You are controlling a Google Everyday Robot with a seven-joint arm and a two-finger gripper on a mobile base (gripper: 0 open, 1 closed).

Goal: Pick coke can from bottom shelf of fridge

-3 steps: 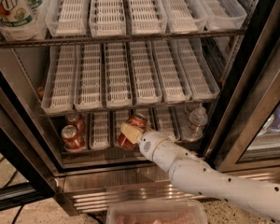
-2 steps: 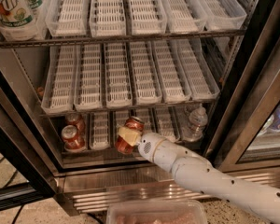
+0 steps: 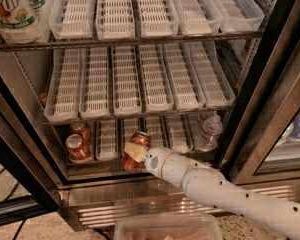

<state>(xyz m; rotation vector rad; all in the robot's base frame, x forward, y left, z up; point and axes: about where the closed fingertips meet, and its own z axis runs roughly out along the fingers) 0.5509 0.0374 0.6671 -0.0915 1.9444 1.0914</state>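
Note:
The fridge stands open, with its steel frame (image 3: pixel 140 204) along the bottom. On the dim bottom shelf (image 3: pixel 90 168), my gripper (image 3: pixel 135 152) is reached in from the lower right on a white arm. It is shut on a red coke can (image 3: pixel 139 139), and a cream finger pad (image 3: pixel 134 151) lies across the can's front. The can is tilted, with its silver top pointing up and back, and sits at the shelf's front edge. Two more red cans (image 3: pixel 77 147) stand in the left lane of the same shelf.
A clear water bottle (image 3: pixel 210 130) stands at the right end of the bottom shelf. White slotted trays (image 3: pixel 127 81) fill the middle and top tiers. 7UP bottles (image 3: pixel 9 8) stand top left. The dark door edge (image 3: pixel 270 79) is at right. A plastic container (image 3: pixel 167 227) sits below.
The gripper and the coke can have moved a little down and left, toward the front edge of the bottom shelf. The other cans and the bottle have not moved.

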